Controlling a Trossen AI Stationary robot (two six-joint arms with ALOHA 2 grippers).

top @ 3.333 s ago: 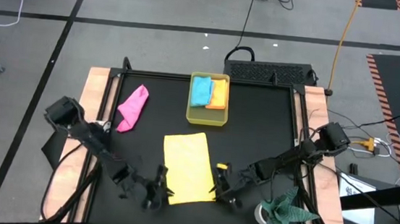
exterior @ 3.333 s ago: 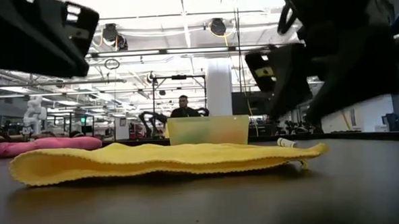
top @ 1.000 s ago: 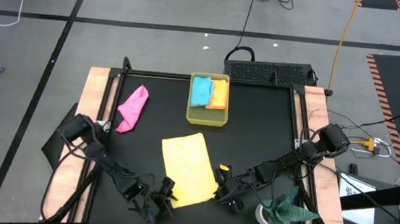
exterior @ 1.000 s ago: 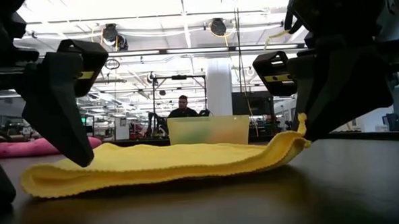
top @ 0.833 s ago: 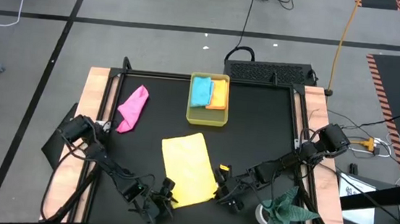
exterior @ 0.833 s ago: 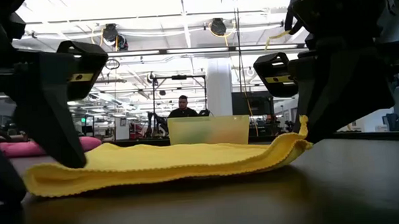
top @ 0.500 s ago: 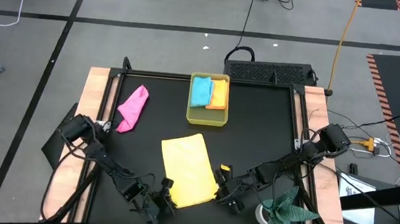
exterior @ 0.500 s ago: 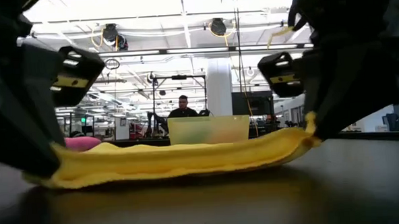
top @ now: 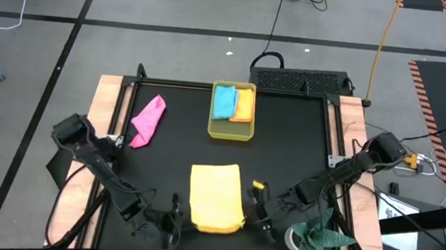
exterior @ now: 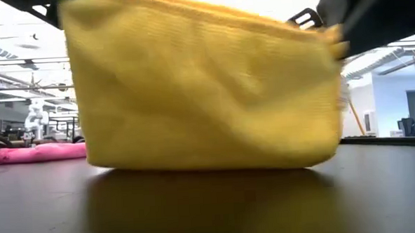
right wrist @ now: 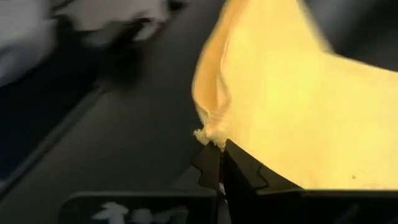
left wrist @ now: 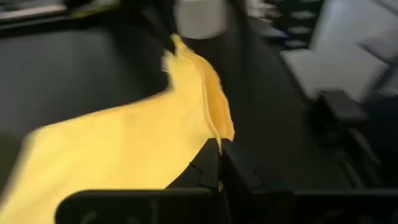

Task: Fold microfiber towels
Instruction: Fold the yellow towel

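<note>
On the black surface (top: 286, 147) the yellow towel (top: 217, 197) hangs lifted near the front edge, the left hand (top: 176, 212) pinched tight on one near corner and the right hand (top: 258, 209) pinched tight on the other. The pink towel (top: 147, 120) lies crumpled near the surface's left edge. The light blue towel (top: 225, 101) and orange towel (top: 244, 104) sit side by side in the translucent yellow tray (top: 230, 130) at the back.

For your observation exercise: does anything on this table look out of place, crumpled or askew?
The pink towel lies bunched and slanted near the table's left edge, unfolded. A green potted plant sits at the front right corner. The yellow towel, pinched by the left gripper and right gripper, hangs lifted, which suits folding.
</note>
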